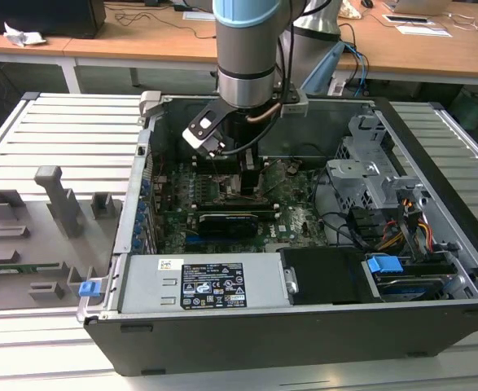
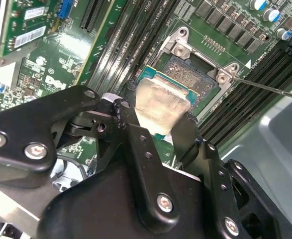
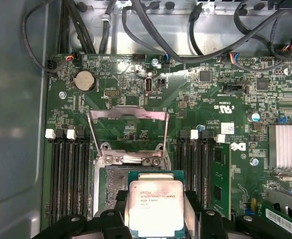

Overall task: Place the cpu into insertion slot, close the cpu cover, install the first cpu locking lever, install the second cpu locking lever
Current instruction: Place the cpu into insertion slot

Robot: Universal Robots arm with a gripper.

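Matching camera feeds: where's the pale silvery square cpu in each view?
Exterior view: at the gripper's tip, over the green motherboard.
First wrist view: pale silvery square cpu at the dark square insertion slot.
Second wrist view: cpu in the gripper's grasp.
Shared landmark: the slot.

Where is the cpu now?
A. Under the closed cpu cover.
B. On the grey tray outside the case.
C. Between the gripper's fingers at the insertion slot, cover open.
C: in the second wrist view the gripper clasps the cpu over the insertion slot; the first wrist view shows the cpu cover open.
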